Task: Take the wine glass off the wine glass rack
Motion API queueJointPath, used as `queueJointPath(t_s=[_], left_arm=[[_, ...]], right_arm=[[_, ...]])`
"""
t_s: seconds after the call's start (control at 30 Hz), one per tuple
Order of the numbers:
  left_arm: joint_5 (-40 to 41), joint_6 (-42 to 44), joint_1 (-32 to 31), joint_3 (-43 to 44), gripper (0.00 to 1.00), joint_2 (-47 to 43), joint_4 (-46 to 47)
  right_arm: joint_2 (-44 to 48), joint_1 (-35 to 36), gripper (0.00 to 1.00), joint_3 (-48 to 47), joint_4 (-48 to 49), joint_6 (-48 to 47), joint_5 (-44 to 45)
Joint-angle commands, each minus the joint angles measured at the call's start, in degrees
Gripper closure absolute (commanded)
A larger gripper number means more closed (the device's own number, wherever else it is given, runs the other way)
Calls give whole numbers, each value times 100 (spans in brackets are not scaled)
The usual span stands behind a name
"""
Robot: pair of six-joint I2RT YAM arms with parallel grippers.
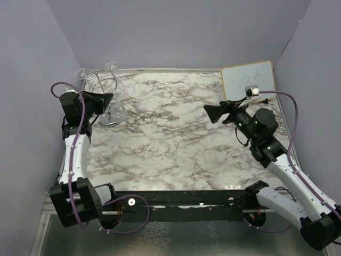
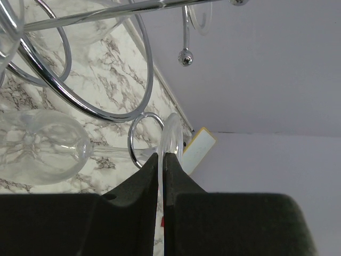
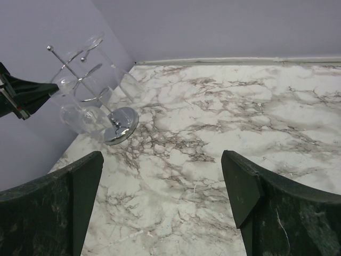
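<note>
Pinching the wine glass (image 2: 45,146) by its foot, the left gripper (image 2: 161,156) has the rack (image 3: 121,125) just beyond its jaws; right gripper (image 3: 161,160) gapes.

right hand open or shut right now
Open: in the right wrist view the right hand has its fingers spread wide, with bare marble table between them and nothing held.
</note>
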State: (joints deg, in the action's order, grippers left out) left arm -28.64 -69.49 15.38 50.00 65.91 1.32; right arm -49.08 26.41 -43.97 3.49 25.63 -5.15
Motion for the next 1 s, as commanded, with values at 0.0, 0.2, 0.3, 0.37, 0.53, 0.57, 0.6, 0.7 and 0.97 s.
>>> queueJointPath(t_s=[0.0,0.2,0.3,0.37,0.53,0.57,0.6,0.7,0.97], left_arm=[[-210,-128,18,117,100,-252,372],[-287,-197,18,96,100,-310,408],[-397,-277,16,56,100,-361,455],[-499,-316,10,37,100,-426,491],[-761,-277,9,45,100,-635,398],[-810,-263,2,40,100,-671,378],[-863,-247,-11,22,100,-714,378],[-935,-119,-132,-20,100,-841,381],[-857,566,-1186,-60,100,-1035,442]], right_arm=[[25,4,6,37,86,-57,141],[24,4,6,55,82,-55,145],[19,4,6,56,77,-58,146],[20,4,6,61,73,-56,146],[5,4,6,65,89,-45,146],[-6,3,6,71,90,-49,141],[-14,4,6,72,91,-36,137],[-46,4,6,64,91,-24,109],[-287,4,6,31,71,51,-118]])
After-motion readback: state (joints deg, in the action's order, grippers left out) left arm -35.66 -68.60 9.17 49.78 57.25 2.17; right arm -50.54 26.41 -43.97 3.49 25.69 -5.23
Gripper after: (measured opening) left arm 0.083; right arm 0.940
